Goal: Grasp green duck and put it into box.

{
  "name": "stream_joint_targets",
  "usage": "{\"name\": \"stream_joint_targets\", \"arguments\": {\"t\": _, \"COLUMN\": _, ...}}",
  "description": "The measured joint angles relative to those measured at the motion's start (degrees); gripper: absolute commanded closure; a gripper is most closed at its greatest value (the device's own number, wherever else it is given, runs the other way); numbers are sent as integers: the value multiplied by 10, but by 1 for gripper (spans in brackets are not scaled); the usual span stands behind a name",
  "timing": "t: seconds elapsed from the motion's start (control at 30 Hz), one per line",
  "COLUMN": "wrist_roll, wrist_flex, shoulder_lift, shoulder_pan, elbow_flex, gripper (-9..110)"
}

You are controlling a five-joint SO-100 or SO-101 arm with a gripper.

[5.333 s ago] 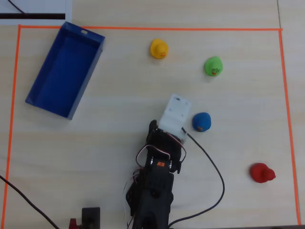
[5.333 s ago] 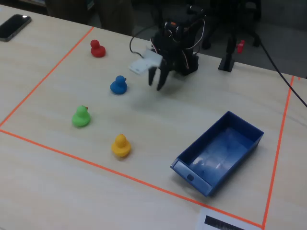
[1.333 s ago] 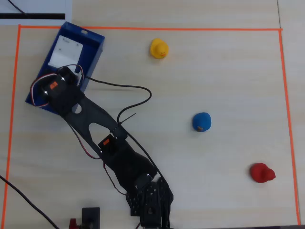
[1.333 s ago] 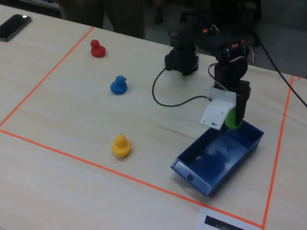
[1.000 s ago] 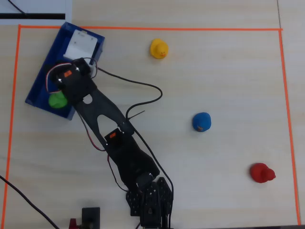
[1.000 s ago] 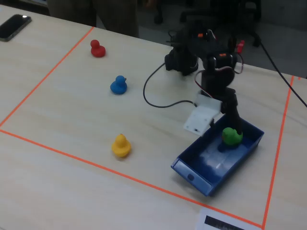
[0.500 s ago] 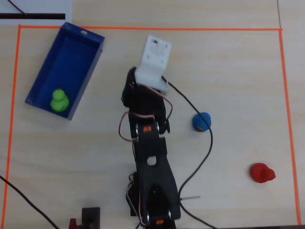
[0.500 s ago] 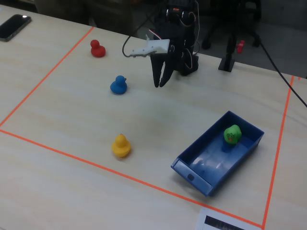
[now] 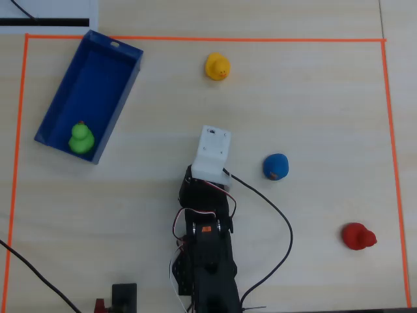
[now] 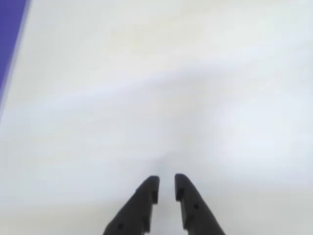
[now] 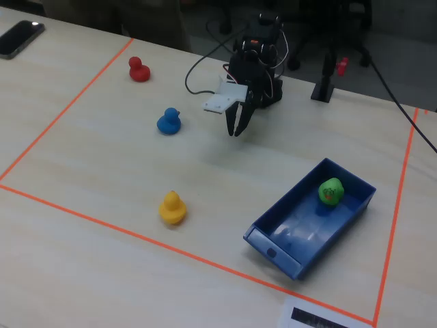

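Green duck (image 9: pixel 81 137) inside the blue box (image 9: pixel 104 73) near its lower end, box angled at upper left, yellow duck (image 9: pixel 217 66), blue duck (image 9: pixel 275 167) and red duck (image 9: pixel 358 236) on the table (image 9: pixel 313 98), orange tape border (image 9: pixel 195 39)
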Motion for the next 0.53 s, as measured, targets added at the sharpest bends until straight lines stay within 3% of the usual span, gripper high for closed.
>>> {"name": "stream_joint_targets", "arguments": {"t": 0.17, "wrist_roll": -59, "wrist_flex": 147, "shoulder_lift": 2, "shoulder_pan": 11, "elbow_flex": 0, "gripper": 101}}
{"name": "stream_joint_targets", "arguments": {"t": 0.53, "wrist_roll": -56, "wrist_flex": 163, "shoulder_lift": 6, "shoulder_pan": 21, "elbow_flex": 0, "gripper": 100}}
